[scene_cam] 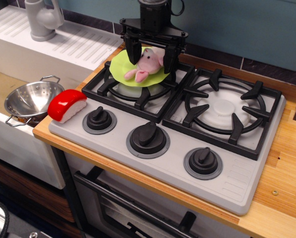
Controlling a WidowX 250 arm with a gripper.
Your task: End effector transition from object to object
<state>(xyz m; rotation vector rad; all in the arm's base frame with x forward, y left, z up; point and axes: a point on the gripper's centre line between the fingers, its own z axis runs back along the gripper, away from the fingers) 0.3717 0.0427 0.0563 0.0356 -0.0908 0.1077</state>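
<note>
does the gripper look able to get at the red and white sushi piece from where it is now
Probably yes. The gripper hangs open around the pink plush toy on the green plate; the sushi piece lies uncovered at the stove's front left corner with nothing over it.

Pink plush toy [147, 64] lying sprawled on a lime-green round cloth [122, 69], draped over the back-left burner grate [138, 89]. Red-and-white sushi piece [67, 105] sitting tilted at the stove's front-left corner, well apart from both.

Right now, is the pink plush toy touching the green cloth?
Touching: the only view shows the pink plush toy lying directly on the green cloth.
</note>
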